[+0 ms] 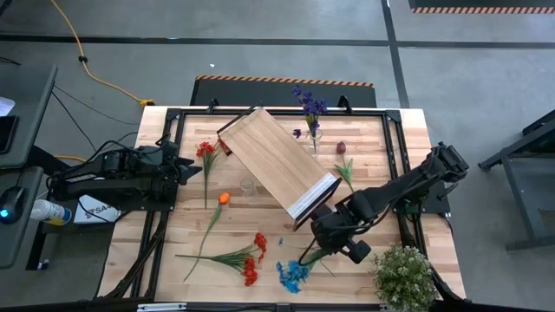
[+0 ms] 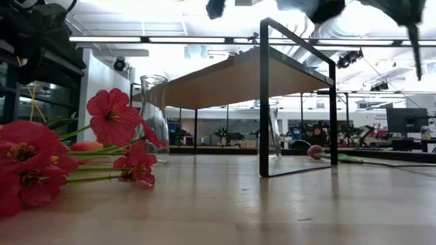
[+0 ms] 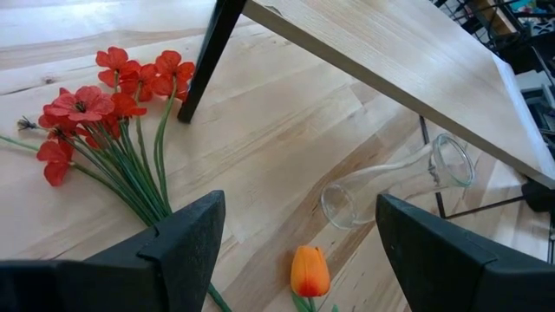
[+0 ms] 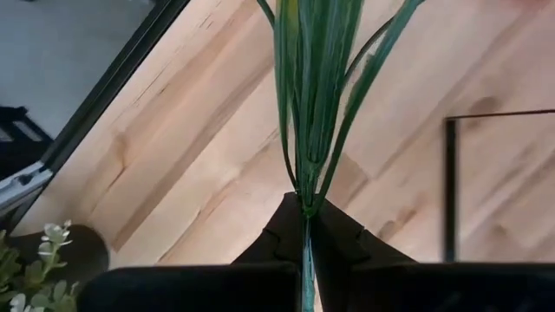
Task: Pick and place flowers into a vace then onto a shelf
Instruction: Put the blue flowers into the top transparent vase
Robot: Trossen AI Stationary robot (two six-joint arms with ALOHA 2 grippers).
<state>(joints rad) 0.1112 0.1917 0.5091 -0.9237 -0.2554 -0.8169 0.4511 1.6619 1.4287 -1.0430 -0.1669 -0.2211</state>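
One flower stem (image 4: 303,130) is pinched in the right gripper (image 4: 305,227), closed tight on it near the table's front, beside the shelf (image 1: 279,161). Lift it straight so the leaves clear the shelf frame, then carry it toward the empty vase (image 3: 395,180). Left gripper (image 3: 299,234) hovers spread wide and empty left of that vase and the orange tulip (image 3: 310,270).
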